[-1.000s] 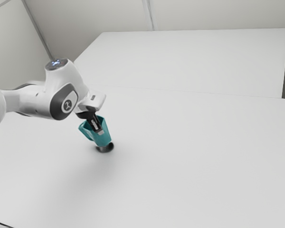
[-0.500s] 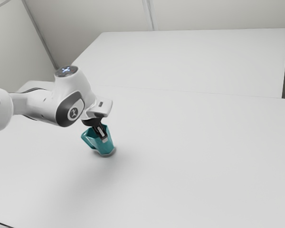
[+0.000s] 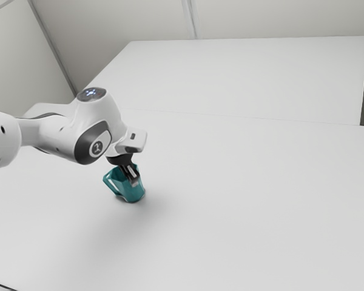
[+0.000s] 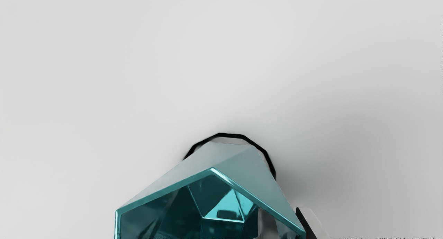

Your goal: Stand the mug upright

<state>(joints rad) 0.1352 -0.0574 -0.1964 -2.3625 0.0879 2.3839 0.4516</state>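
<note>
Hand (image 3: 134,182) pinching the mug's (image 3: 127,194) wall — one finger (image 4: 267,225) inside, one outside.

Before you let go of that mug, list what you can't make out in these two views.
- Underside of the mug: hidden in both views by the mug's own body.
- Nearest part of the mug's rim: cut off by the wrist view's bottom edge.
- Upper lengths of the gripper's fingers: cut off by that same edge.
- Arm's base: past the exterior view's left edge.
</note>
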